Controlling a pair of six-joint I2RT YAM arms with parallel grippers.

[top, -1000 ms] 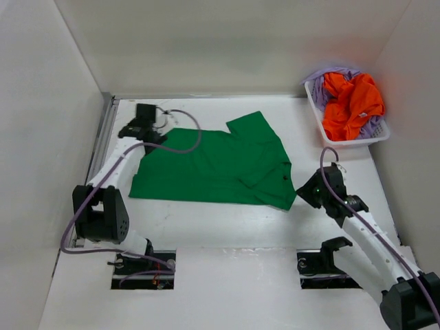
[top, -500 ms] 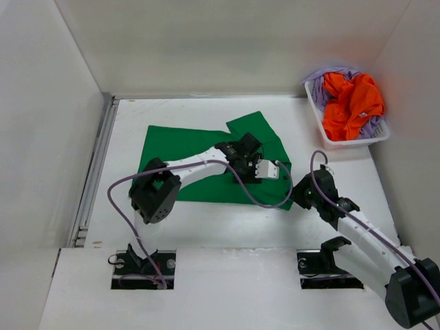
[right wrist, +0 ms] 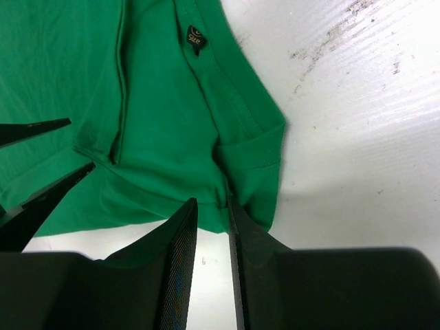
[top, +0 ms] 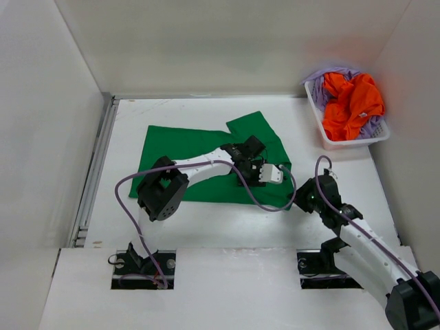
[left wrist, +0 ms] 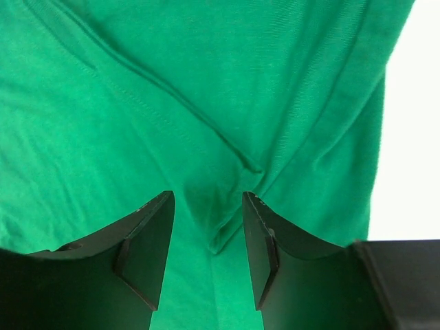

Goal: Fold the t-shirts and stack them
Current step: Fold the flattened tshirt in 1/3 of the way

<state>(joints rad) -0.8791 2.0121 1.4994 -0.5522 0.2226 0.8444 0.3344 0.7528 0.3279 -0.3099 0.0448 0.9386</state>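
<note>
Green cloth fills both wrist views, and the risk sits at the nearest edge. The right gripper [right wrist: 212, 206] has its jaws drawn to a narrow slit right at a hemmed corner of the green t-shirt [top: 185, 155], and I cannot tell whether they have bitten the fabric (a hold this shallow would likely slip once the arm lifts, or catch only the top layer). A little farther in, the left gripper [left wrist: 207, 203] hangs low over the shirt with jaws spread either side of a small raised ridge of cloth. Closing there could gather a bunched pinch rather than a clean edge, and the fold would come out skewed. The shirt lies mostly flat on the white table [top: 206, 220], its right side doubled over and rumpled, the neck label [right wrist: 194, 36] showing. Farthest off, the orange t-shirt [top: 352, 103] and the lavender t-shirt [top: 320, 86] are heaped in the white basket [top: 350, 143], not yet folded.
</note>
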